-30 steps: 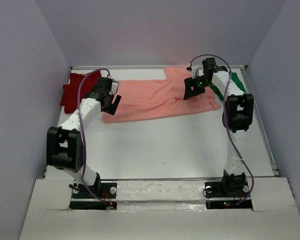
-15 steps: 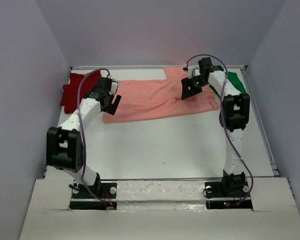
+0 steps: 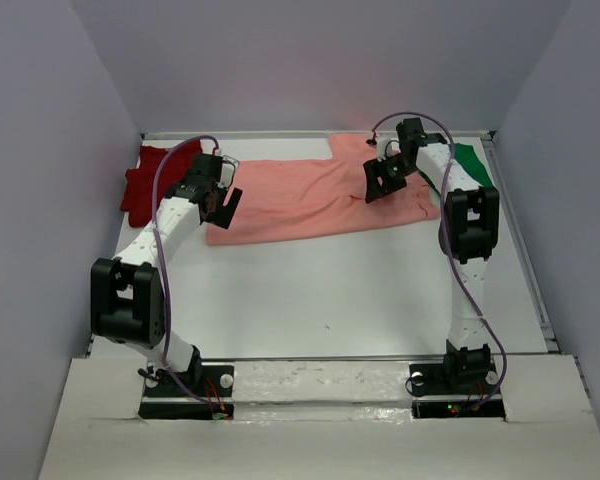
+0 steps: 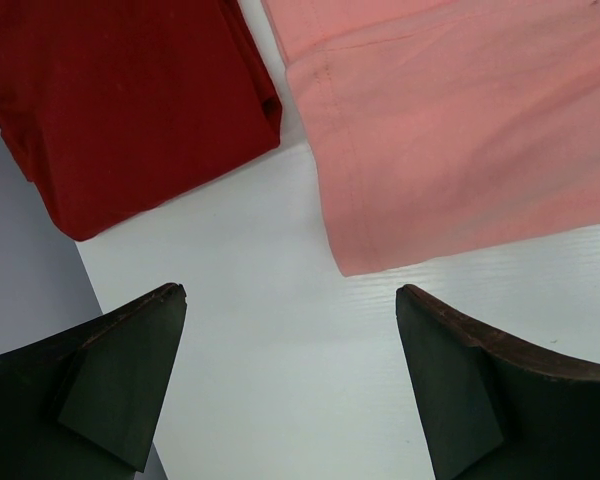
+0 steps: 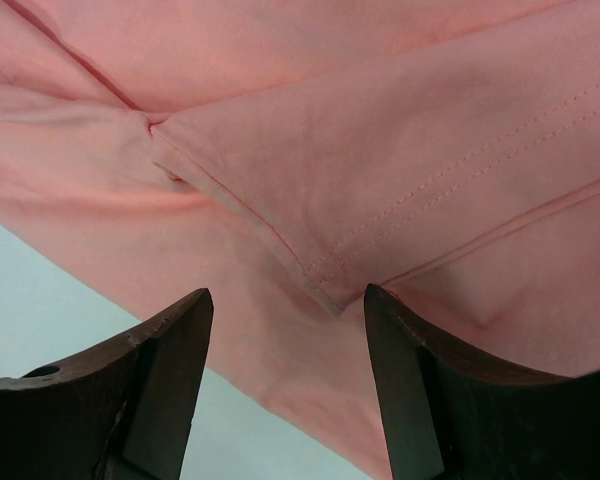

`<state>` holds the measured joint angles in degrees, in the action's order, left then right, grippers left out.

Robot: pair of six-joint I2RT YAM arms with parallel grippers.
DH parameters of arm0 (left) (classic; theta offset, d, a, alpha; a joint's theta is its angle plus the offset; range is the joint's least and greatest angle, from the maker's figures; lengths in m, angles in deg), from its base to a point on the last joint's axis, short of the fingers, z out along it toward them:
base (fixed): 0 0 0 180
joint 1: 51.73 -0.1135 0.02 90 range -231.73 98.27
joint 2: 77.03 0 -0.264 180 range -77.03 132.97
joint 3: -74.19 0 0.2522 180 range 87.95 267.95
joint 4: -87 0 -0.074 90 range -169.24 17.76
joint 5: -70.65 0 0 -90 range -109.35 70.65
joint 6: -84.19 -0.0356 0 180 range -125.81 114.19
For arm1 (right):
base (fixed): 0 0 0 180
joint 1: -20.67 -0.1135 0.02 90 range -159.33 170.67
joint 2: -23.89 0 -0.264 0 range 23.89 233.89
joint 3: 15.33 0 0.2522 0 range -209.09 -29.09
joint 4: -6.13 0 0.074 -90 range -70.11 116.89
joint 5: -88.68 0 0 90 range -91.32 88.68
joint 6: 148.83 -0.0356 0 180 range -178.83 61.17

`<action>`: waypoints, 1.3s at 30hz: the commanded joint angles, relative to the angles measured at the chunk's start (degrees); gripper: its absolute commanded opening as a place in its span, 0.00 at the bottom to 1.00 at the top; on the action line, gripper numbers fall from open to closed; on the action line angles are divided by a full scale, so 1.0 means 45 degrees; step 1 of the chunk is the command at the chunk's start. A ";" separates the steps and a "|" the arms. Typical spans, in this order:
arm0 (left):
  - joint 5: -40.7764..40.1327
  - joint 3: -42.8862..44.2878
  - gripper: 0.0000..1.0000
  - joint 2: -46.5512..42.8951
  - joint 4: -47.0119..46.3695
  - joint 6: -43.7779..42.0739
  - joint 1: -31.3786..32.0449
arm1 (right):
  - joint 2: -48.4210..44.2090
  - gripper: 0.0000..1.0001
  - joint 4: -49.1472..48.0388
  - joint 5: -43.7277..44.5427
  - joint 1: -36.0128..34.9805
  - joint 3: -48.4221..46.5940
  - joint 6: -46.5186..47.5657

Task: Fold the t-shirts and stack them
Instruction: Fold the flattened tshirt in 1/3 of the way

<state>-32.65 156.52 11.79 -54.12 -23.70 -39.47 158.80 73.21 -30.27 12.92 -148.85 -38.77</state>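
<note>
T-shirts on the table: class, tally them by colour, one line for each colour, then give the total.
Salmon-pink t-shirt: 1
Dark red t-shirt: 1
Green t-shirt: 1
Total: 3

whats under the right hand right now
Below the open right hand lies the salmon-pink t-shirt, with a stitched hem flap folded over it. A corner of white table shows; anything beneath the cloth is covered.
</note>
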 commanded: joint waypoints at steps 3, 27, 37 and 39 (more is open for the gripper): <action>0.0221 -0.0063 0.99 -0.0635 -0.0017 -0.0009 -0.0047 | -0.0586 0.67 -0.0481 0.0281 -0.0036 0.0364 0.0231; 0.0338 -0.0083 0.99 -0.0655 0.0061 -0.0009 -0.0047 | -0.0060 0.00 -0.0326 0.0867 -0.0036 -0.2541 0.0153; 0.0221 -0.0200 0.99 -0.0616 0.0081 -0.0067 -0.0047 | 0.0801 0.00 -0.0501 -0.0010 -0.0269 -0.3698 0.0406; 0.0202 -0.0220 0.99 -0.0596 0.0100 -0.0067 -0.0047 | 0.0898 0.00 -0.0657 -0.0187 -0.0270 -0.3679 0.0465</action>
<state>-31.55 155.89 11.59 -54.07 -23.70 -39.47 161.47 72.07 -28.26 12.49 -163.30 -37.79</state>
